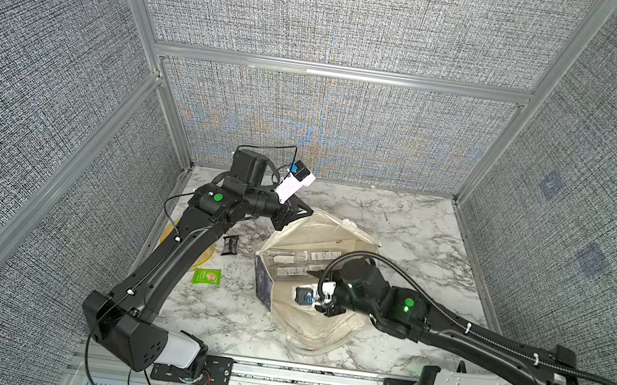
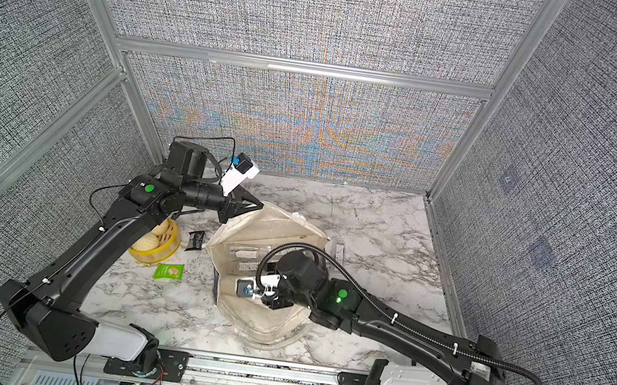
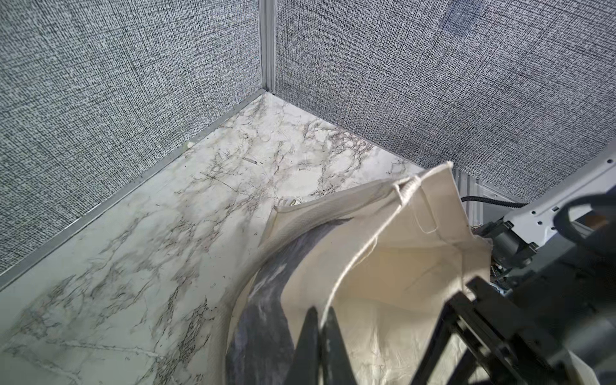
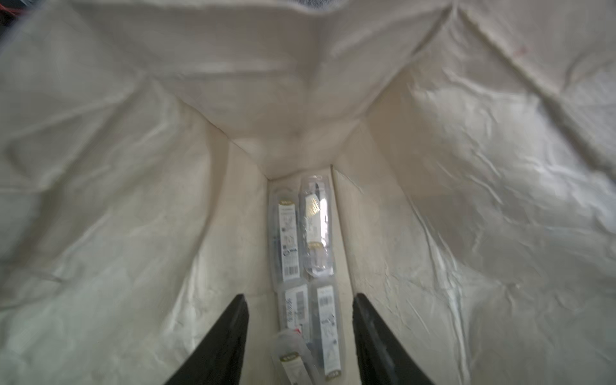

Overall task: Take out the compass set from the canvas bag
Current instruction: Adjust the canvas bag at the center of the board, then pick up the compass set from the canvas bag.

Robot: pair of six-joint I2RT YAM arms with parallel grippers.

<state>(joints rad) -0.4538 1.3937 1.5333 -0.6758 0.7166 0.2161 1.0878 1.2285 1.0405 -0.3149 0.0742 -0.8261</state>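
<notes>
Reaching step in hand: the left gripper (image 3: 319, 313) is clenched on the rim of the canvas bag (image 1: 336, 229), holding its mouth open. The right gripper (image 4: 300, 298) hangs inside, jaws apart, grasping nothing. The compass set (image 4: 315, 220) appears to be among the flat, clear, white-labelled plastic packs (image 4: 288, 240) on the bag's floor. Next comes a descent and a pinch across one slick, narrow pack, avoiding the soft creased cloth.

The marble table (image 1: 434, 238) bears the canvas bag (image 1: 317, 235), green packet (image 1: 206, 276), black packet (image 1: 230, 245) and yellow basket (image 2: 144, 259).
</notes>
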